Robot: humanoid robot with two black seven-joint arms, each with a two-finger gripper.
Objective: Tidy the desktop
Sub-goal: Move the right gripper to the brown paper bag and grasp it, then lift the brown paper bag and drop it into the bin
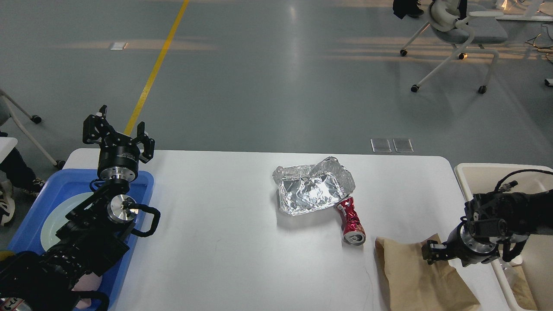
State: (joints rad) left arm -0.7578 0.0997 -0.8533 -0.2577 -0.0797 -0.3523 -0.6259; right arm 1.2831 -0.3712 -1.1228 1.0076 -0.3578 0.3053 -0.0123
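Observation:
The white desktop [224, 216] holds a crumpled foil tray [313, 190], a crushed red can [352, 222] lying against the foil's near right corner, and a brown paper bag [410, 276] at the front right. My right gripper [432, 252] is down on the bag's upper right part and touches it. It is dark and seen end-on, so its fingers cannot be told apart. My left gripper [119, 137] is open and empty, raised over the far end of the blue tray [26, 224].
The blue tray at the left edge holds a pale plate [56, 216]. A cream bin [475, 172] stands off the table's right edge, under my right arm. An office chair [458, 30] stands on the floor far behind.

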